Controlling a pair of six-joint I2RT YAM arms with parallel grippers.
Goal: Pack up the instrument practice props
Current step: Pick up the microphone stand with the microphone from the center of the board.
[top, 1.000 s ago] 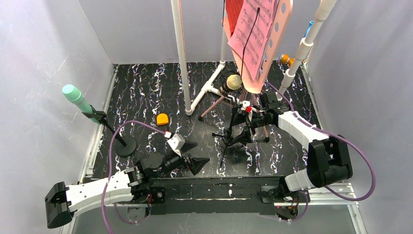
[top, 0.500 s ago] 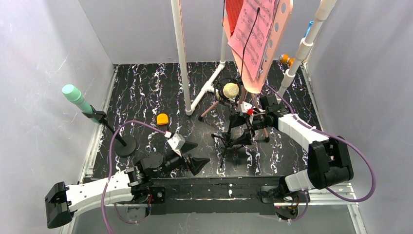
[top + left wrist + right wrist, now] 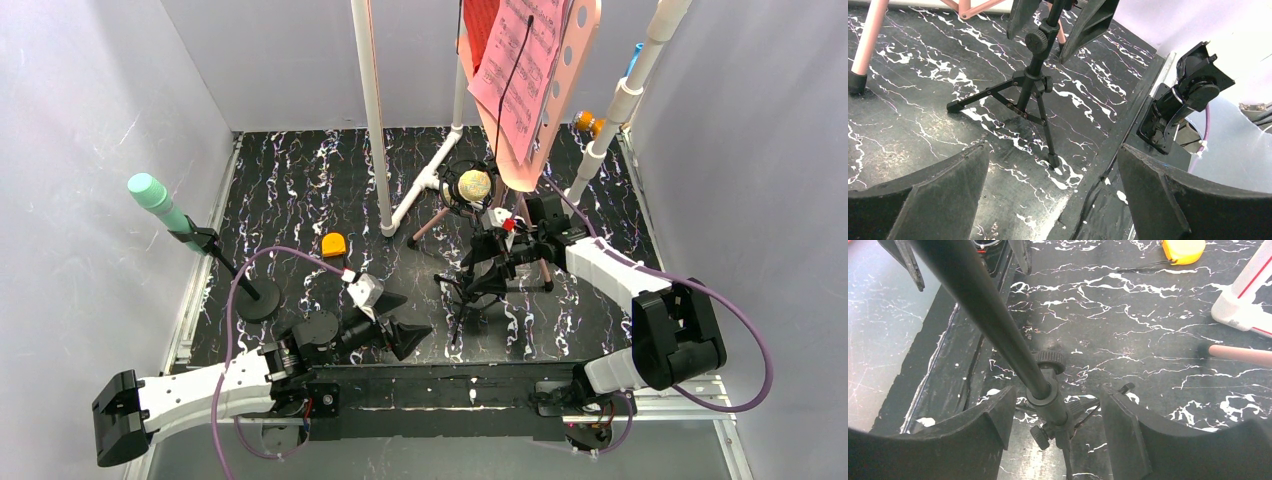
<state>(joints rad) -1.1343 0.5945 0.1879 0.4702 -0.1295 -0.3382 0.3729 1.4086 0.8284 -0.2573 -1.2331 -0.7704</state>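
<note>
Right gripper (jaws spread) straddles the black stand pole of the yellow microphone, seemingly untouched.

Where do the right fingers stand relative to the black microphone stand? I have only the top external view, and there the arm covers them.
Observer: In the right wrist view the right fingers are open, and the stand's pole passes between them with a gap on each side.
Operator: Is it standing properly?
Observer: The left wrist view shows two tripod legs with their feet on the tabletop.
Operator: And the other arm?
Observer: The left fingers are open, hold nothing, and point toward that tripod, apart from it.
</note>
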